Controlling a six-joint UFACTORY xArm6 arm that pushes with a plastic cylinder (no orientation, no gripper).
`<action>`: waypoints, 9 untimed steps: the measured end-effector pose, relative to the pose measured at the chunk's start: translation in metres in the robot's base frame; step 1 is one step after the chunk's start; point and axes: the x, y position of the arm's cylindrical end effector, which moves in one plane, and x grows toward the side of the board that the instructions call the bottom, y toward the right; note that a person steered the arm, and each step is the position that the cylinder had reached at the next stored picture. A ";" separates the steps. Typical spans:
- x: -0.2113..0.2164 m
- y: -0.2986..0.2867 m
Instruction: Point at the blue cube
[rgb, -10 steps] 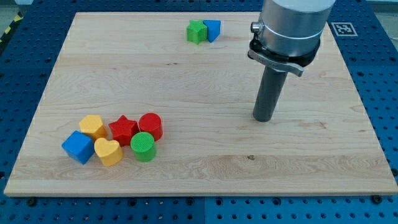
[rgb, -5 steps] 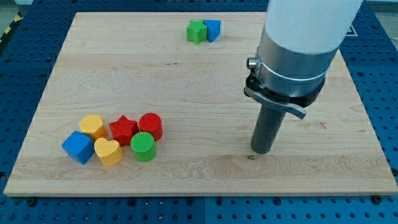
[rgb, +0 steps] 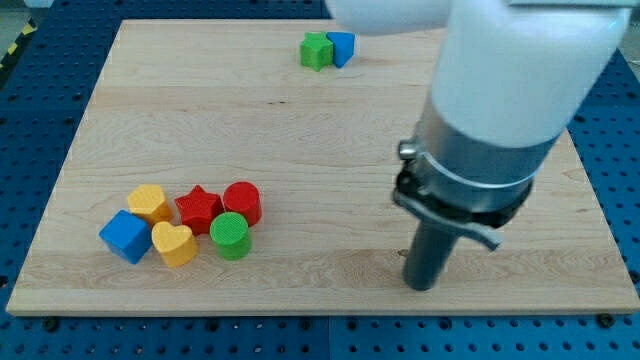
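The blue cube (rgb: 125, 236) lies at the view's lower left, at the left end of a cluster of blocks. My tip (rgb: 422, 286) rests on the board near the view's bottom edge, right of centre, far to the right of the blue cube. Around the cube are a yellow block (rgb: 150, 203), a yellow heart (rgb: 174, 244), a red star (rgb: 199, 209), a red cylinder (rgb: 242, 203) and a green cylinder (rgb: 230, 236). The arm's body hides part of the board's right side.
A green block (rgb: 316, 50) and a second blue block (rgb: 341, 48) touch each other near the view's top edge. The wooden board (rgb: 300, 130) sits on a blue perforated table (rgb: 40, 60).
My tip has moved steadily toward the view's bottom, from mid-right of the board to near its bottom edge. No block has moved.
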 end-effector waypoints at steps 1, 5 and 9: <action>0.000 -0.055; 0.002 -0.336; -0.017 -0.342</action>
